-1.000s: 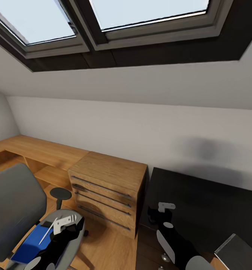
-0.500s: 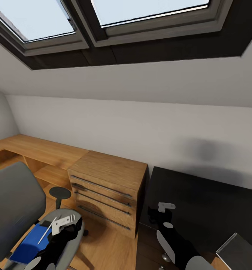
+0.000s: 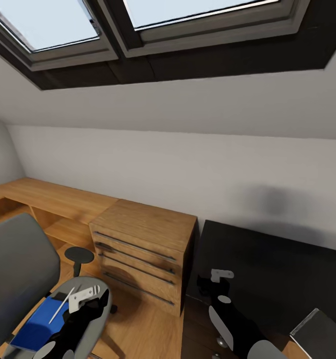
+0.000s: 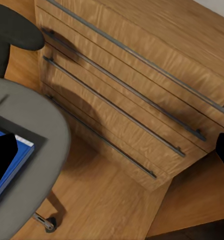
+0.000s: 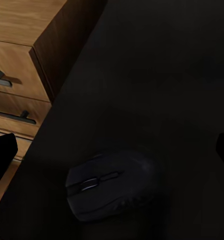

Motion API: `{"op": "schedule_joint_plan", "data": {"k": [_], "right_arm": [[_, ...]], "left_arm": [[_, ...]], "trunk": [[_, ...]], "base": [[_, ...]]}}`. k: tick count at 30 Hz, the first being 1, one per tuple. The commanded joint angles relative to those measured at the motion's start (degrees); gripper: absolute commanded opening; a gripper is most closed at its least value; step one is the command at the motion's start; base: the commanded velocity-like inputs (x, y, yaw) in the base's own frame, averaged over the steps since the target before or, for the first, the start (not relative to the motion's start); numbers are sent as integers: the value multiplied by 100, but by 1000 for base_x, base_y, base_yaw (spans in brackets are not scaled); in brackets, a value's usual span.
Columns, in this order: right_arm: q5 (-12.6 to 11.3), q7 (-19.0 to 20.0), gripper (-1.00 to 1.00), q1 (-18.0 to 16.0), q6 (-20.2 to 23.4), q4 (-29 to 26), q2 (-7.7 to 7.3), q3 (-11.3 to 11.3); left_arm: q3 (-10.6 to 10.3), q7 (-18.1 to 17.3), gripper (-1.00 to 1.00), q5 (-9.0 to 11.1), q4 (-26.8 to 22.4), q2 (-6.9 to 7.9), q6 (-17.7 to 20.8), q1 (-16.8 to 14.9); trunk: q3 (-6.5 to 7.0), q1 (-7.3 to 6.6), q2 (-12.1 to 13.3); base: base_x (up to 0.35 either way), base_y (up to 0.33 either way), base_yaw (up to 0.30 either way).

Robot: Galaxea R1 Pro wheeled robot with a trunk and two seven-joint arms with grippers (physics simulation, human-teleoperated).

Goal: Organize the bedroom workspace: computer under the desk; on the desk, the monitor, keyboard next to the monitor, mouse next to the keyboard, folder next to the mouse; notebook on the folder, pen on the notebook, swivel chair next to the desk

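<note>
The folder (image 3: pixel 35 326) lies flat on the grey seat of the swivel chair (image 3: pixel 18 269) at the lower left of the head view, bright blue, with a thin white stick-like thing (image 3: pixel 62 305) resting across it, too slim to name with confidence; the left hand (image 3: pixel 85 295) hangs just above the seat's front edge beside the folder, its black fingers showing, and I cannot tell how far apart they stand or whether they hold anything; in the left wrist view the folder's blue corner with its pale edge (image 4: pixel 14 160) sits on the rounded seat (image 4: pixel 39 145), with the chair's black armrest pad (image 4: pixel 12 27) beyond it. The right hand (image 3: pixel 218 277) hovers over the near edge of the black bench (image 3: pixel 277 269), and its opening cannot be judged from the head view; the right wrist view shows dark fingertips (image 5: pixel 2 155) at both sides of the frame, well apart, nothing between them, so it is spread wide and holds nothing; the mouse (image 5: pixel 109 185) sits on the glossy bench top below it, near the edge that meets the drawers. A grey slab (image 3: pixel 320 334) rests on the bench at the lower right. Between chair and bench stands the light wooden drawer cabinet (image 3: pixel 143 249) with long dark handles; to its left a low wooden shelf (image 3: pixel 48 197) runs along the white wall (image 3: pixel 187 159); above, two skylights (image 3: pixel 138 25) sit in the sloping ceiling.
</note>
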Motion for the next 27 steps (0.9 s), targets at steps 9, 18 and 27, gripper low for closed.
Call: {"op": "schedule_joint_plan", "data": {"k": [9, 18, 27], "right_arm": [[-52, -47, 100, -6, 3, 2, -5, 41], [-52, -47, 100, -6, 3, 5, -5, 41], [-52, -47, 100, -6, 3, 5, -5, 41]], "left_arm": [[-2, 31, 100, 60, -20, -3, 24, 6], [-3, 31, 100, 60, -20, -3, 23, 6], [-3, 31, 100, 60, -22, -3, 22, 6]], "trunk": [[-169, 199, -368], [-330, 397, -729], [-492, 595, -1090]], "base": [[0, 0, 0], [0, 0, 0], [0, 0, 0]]}}
